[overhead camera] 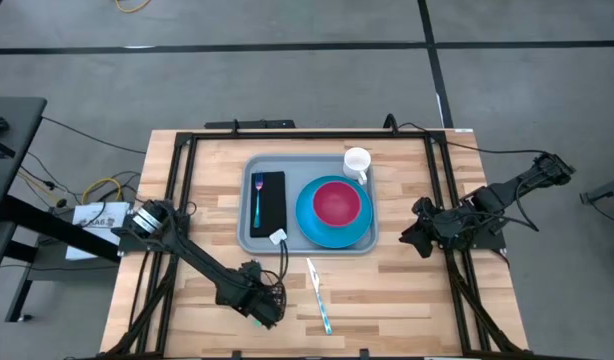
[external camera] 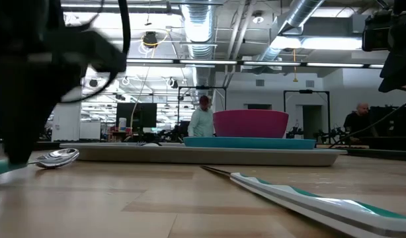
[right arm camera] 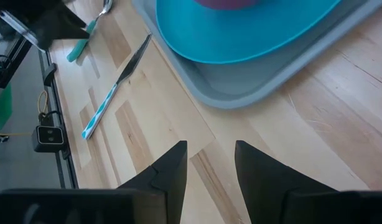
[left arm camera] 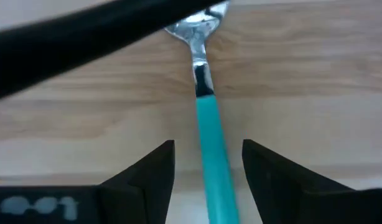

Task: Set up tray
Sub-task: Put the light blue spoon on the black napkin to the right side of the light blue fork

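Observation:
The grey-blue tray [overhead camera: 249, 232] sits mid-table and carries a black napkin [overhead camera: 272, 205] with a fork on it, a blue plate [overhead camera: 332, 228] with a pink bowl [overhead camera: 336, 203], and a white mug [overhead camera: 357, 162]. A teal-handled spoon [left arm camera: 206, 118] lies flat on the wood near the table's near edge. My left gripper [left arm camera: 208, 146] is low over it and open, one finger on either side of the handle without touching. My right gripper [right arm camera: 211, 146] is open above bare wood, right of the tray [right arm camera: 253, 81].
A knife with a teal-and-white handle [overhead camera: 319, 297] lies on the table right of the spoon, in front of the tray's near rim, and it also shows in the low view [external camera: 302, 195]. A small white object [overhead camera: 278, 237] sits at the tray's near rim. Black frame rails run along both table sides.

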`<state>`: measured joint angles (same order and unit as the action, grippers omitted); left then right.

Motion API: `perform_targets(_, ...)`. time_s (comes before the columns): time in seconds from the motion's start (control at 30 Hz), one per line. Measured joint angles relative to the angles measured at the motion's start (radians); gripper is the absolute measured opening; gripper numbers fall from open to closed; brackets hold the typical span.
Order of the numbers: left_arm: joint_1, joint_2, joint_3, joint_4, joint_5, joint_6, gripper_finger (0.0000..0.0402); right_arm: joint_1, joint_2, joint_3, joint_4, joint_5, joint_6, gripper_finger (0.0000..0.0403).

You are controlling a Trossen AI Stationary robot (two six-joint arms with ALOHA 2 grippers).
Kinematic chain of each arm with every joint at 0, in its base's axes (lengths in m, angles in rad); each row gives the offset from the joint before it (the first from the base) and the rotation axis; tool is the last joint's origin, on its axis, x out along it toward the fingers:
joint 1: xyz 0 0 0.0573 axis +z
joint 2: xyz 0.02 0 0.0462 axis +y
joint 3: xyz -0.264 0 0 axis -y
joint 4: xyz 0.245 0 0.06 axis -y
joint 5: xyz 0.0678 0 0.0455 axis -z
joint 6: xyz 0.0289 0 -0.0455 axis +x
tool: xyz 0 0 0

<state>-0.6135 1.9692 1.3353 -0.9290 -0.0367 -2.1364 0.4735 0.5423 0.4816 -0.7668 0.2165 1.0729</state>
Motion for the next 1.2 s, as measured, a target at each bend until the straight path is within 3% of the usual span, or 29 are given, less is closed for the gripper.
perform_targets(0.37, 0.015, 0.080, 0.012, 0.047, 0.054, 0.019, 0.0162, 0.000, 0.000, 0.000, 0.005, 0.000, 0.001, 0.0127)
perform_targets(0.7, 0.014, 0.086, 0.031, 0.038, 0.032, 0.035, 0.0035, 0.000, 0.000, 0.000, 0.004, -0.001, -0.003, 0.0127)
perform_targets(0.97, 0.014, 0.090, 0.061, 0.012, 0.029, 0.094, 0.0035, 0.000, 0.000, 0.000, 0.004, 0.001, -0.008, 0.0127)
perform_targets(1.2, 0.008, 0.097, 0.249, -0.198, -0.045, 0.091, 0.0035, 0.000, 0.000, 0.000, 0.004, 0.001, -0.011, 0.0127)
